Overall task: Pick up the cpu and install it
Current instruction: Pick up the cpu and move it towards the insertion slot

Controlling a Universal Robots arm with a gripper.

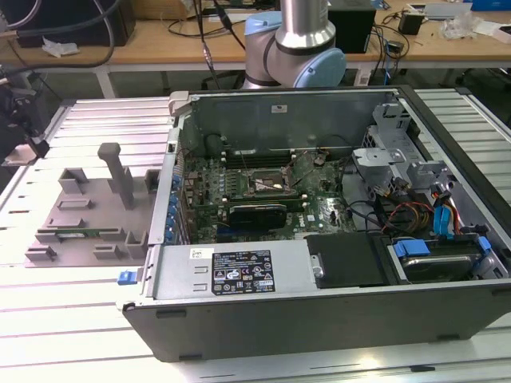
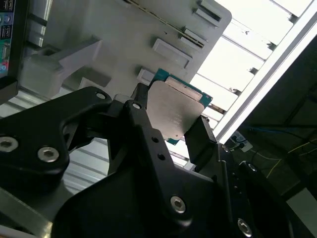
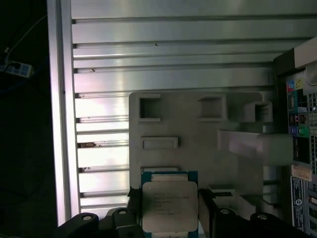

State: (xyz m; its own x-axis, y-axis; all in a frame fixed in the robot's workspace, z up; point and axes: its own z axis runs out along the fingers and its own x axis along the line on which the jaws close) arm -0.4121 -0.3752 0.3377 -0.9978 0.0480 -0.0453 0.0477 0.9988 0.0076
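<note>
The cpu (image 2: 176, 111) (image 3: 169, 206), a flat square chip with a silver metal top and a green edge, sits between the two black fingers of my gripper (image 2: 171, 118) (image 3: 169, 209), which is shut on two of its opposite sides. In both wrist views it hangs above the grey tray (image 2: 124, 29) (image 3: 198, 139). In the exterior view the tray (image 1: 88, 211) lies on the exterior view's left of the open computer case (image 1: 319, 239). The black motherboard socket (image 1: 267, 185) with its metal frame lies inside the case.
The arm's base (image 1: 295, 48) stands behind the case. A tall grey post (image 1: 120, 171) rises from the tray. The case's rear wall and ports (image 3: 299, 124) stand close beside the tray. Cables and drive bays (image 1: 431, 215) fill the case's right end. The slatted metal table (image 1: 72, 319) stretches around.
</note>
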